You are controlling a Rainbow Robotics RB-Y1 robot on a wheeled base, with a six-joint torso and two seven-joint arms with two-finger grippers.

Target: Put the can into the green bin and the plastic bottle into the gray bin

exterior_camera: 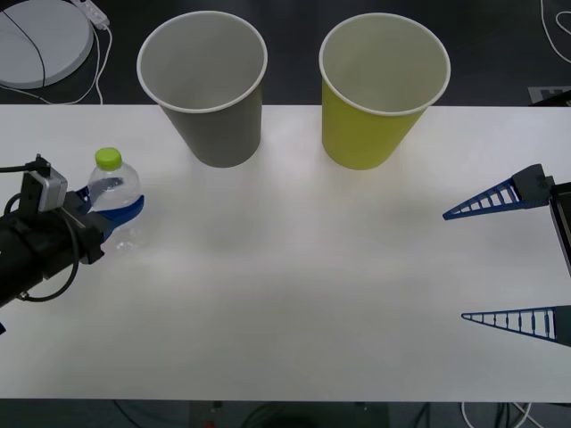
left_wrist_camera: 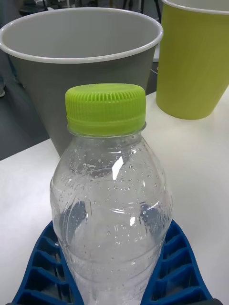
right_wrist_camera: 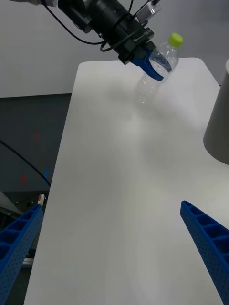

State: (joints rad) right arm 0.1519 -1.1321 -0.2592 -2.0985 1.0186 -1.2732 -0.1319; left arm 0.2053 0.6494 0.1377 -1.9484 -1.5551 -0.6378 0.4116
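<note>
Left gripper [exterior_camera: 114, 209] at the left side of the white bench [exterior_camera: 294, 294], its blue ribbed fingers [left_wrist_camera: 183, 267] clamped round the belly of the small clear crinkly plastic bottle with lime-green screw cap [exterior_camera: 114, 187]. Bottle upright in the front view; the right wrist view shows it tilted, and whether its base touches the bench I cannot tell. Large tapered dark gray paper cup, the gray bin [exterior_camera: 203, 85], stands at the far edge, near the bottle and apart from it; its pale inside looks empty as far as the front view reaches. Just beside it, on the robot's right, the large tapered yellow-green paper cup, the green bin [exterior_camera: 384, 89], also looks empty. Right gripper [exterior_camera: 504, 259] waits at the right edge of the bench, fingers spread wide, holding nothing. No can made out on the bench. Judgement: early going. Bottle grasped but not delivered; left to do is carrying it over the gray rim and releasing, then the whole can step.
</note>
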